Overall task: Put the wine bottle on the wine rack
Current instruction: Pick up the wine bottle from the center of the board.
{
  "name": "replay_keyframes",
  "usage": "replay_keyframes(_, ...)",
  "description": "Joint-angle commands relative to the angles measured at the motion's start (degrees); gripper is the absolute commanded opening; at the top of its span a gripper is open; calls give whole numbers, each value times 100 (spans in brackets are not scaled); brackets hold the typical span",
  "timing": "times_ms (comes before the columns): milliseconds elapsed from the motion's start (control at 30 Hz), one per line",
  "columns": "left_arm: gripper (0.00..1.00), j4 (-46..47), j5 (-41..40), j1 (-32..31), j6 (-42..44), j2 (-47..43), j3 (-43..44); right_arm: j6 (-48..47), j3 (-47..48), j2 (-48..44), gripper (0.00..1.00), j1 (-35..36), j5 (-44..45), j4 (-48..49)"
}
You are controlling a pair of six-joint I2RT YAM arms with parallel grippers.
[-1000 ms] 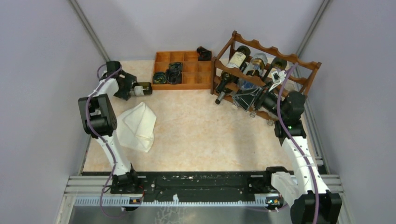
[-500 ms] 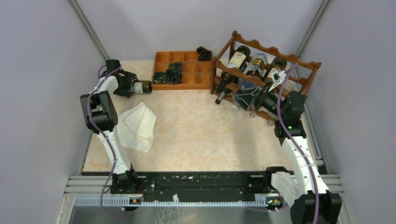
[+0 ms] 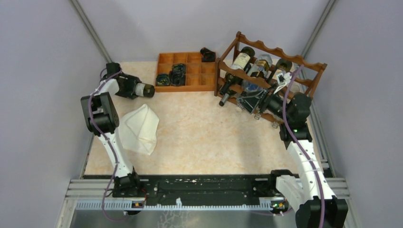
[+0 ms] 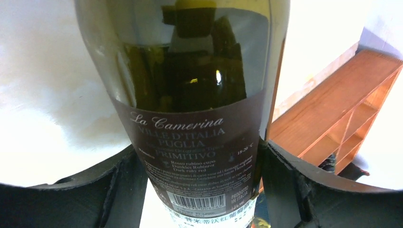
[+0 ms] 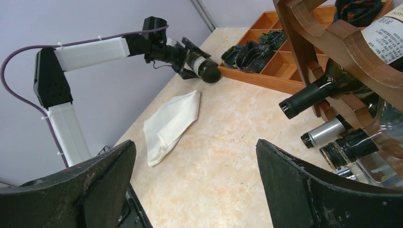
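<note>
The wine bottle (image 3: 144, 90) is dark green glass with a dark label and lies on its side at the far left of the table, base toward the orange tray. My left gripper (image 3: 133, 88) is shut on it: in the left wrist view both black fingers press the sides of the labelled body of the bottle (image 4: 190, 95). The right wrist view shows the same bottle (image 5: 203, 68) held level at the end of the left arm. The reddish-brown wine rack (image 3: 271, 64) stands at the far right and holds several bottles. My right gripper (image 3: 269, 102) hangs open just in front of the rack, holding nothing.
A flat orange-brown compartment tray (image 3: 185, 71) with dark coiled items sits at the back centre, close to the held bottle's base. A folded white cloth (image 3: 139, 128) lies on the left of the table. Bottle necks (image 5: 304, 99) stick out of the rack toward the right gripper.
The left gripper's jaws have closed from wide open onto the bottle's body, and the left wrist has shifted slightly. The right arm has not moved.
</note>
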Motion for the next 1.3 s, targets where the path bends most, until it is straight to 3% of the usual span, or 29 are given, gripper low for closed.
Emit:
replay_keyframes(0, 21, 308, 241, -34, 803, -830, -819, -99, 19, -119, 95, 59, -17, 172)
replay_keyframes(100, 0, 1278, 637, -35, 1678, -1942, -1801, -86, -4, -117, 95, 64, -30, 195)
replay_keyframes(200, 0, 2207, 1271, -32, 2382, -2961, -2864, -70, -26, -116, 95, 68, -29, 229)
replay_keyframes(333, 0, 3255, 2872, -34, 2701, -4026, -4188, -71, -27, -86, 95, 70, -47, 226)
replay_keyframes(467, 0, 3696, 4451, -39, 2835, -4627, -5001, -109, -17, -74, 95, 130, -131, 278)
replay_keyframes(600, 0, 3360, 5677, -180, 3264, -5027, -5286, -543, 70, -98, 95, 417, -190, 257)
replay_keyframes(800, 0, 2159, 6579, -847, 4079, -5295, -5340, -2625, 357, -34, 98, 1314, -28, -357)
replay_keyframes(900, 0, 2147, 6822, -1257, 3901, -5326, -5459, -4289, 336, -130, 98, 1860, -16, -607)
replay_keyframes(1033, 0, 1464, 6962, -1622, 4125, -5269, -5387, -6706, 242, -245, 99, 2545, 15, -1115)
replay_keyframes(1167, 0, 631, 6958, -1823, 4441, -5224, -5325, -7938, 399, 76, 98, 3131, 399, -1544)
replay_keyframes(1267, 0, 321, 6902, -1977, 4499, -5302, -5372, -8856, 787, 593, 98, 3793, 1200, -2115)
